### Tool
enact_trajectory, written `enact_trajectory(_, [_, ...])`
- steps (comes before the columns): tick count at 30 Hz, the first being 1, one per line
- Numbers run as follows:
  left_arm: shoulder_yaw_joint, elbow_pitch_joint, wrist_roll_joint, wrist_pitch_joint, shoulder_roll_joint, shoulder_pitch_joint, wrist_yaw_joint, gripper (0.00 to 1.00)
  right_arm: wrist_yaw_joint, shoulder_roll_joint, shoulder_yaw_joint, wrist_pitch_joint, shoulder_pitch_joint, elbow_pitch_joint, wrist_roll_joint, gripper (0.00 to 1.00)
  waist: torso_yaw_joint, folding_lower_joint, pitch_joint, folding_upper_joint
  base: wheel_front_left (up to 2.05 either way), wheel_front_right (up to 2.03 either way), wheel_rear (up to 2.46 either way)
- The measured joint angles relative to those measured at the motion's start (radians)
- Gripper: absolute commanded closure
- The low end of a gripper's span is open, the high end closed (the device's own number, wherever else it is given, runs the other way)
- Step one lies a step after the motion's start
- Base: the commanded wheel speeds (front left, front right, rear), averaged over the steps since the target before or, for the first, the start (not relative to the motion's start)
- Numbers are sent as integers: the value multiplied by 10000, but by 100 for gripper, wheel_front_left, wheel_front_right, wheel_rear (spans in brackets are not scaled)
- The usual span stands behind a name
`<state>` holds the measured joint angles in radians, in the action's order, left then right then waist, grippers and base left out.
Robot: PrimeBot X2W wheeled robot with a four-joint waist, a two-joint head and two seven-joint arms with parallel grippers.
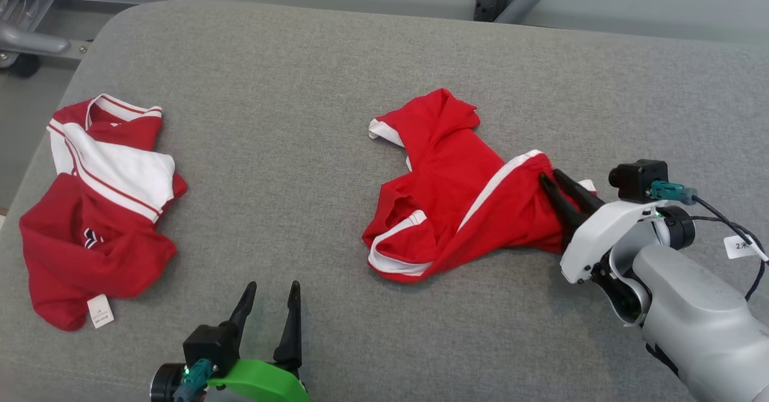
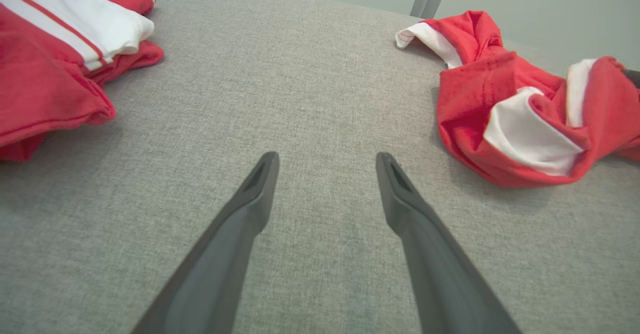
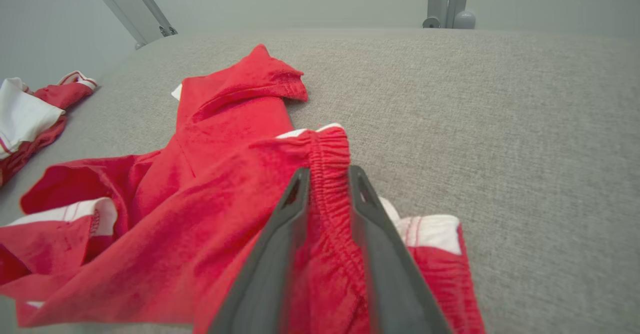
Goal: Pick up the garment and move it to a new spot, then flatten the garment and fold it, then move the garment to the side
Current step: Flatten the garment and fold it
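the red garment [image 1: 456, 197] is lying crumpled right of centre on the grey padded surface [image 1: 282, 77]. the right gripper [image 1: 550, 175] is pinching its elastic waistband at the right edge. the left gripper [image 1: 273, 285] is spread wide over bare fabric, holding nothing. another red-and-white garment [image 1: 90, 210] sits far left.

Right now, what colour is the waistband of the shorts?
Red; the waistband shows best in the right wrist view.

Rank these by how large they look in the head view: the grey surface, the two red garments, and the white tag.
1. grey surface
2. left garment and middle garment: they look much alike, so no ranking between them
3. white tag
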<state>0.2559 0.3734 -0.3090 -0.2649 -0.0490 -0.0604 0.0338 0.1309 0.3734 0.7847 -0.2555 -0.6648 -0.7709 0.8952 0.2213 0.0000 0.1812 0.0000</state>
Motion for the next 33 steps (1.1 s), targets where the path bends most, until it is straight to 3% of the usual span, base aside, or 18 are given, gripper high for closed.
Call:
enact_trajectory(7, [-52,-13,-27,2,2,-13,-4,0,0,295,332,-52,25,673,368,100,-422,0,-118,0,0,0,0])
enact_trajectory(17, [-583,33,-4,2,2,202,-10,0,0,1068,-1095,-73,2532,3848,-493,100,-1399,0,-678,0,0,0,0])
enact_trajectory(24, [-788,50,48,0,2,340,-6,0,0,738,-1837,-73,4574,3599,-1097,100,-2009,0,-1160,0,0,0,0])
enact_trajectory(25, [-805,50,65,0,0,361,15,0,0,637,-1883,-71,4734,3459,-1312,39,-2081,0,-1222,0,0,0,0])
enact_trajectory(26, [-807,48,104,0,2,396,29,0,0,489,-2011,-71,4865,3371,-1388,0,-2147,0,-1282,0,0,0,0])
enact_trajectory(33, [-872,-201,384,0,0,524,180,0,0,-305,-3841,-71,5364,3829,-2378,0,-2590,0,-1558,0,0,0,0])
